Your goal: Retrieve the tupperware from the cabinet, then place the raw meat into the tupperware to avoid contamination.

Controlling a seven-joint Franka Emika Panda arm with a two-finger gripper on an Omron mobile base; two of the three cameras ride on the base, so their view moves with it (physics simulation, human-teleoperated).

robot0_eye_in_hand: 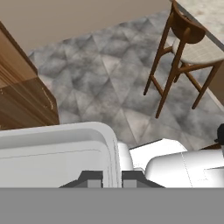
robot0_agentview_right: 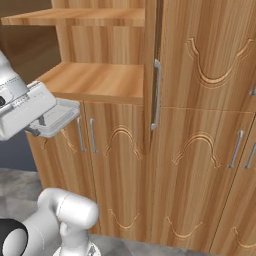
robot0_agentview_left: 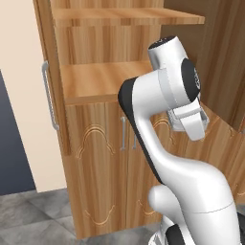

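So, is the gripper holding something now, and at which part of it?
Yes. The gripper is shut on the tupperware, pinching the rim at one edge, away from the open cabinet.

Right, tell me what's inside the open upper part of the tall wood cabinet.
Two bare wooden shelves show inside the cabinet; nothing sits on them. The clear tupperware is already out, gripped in the claw. The robot arm hides the right end of the lower shelf.
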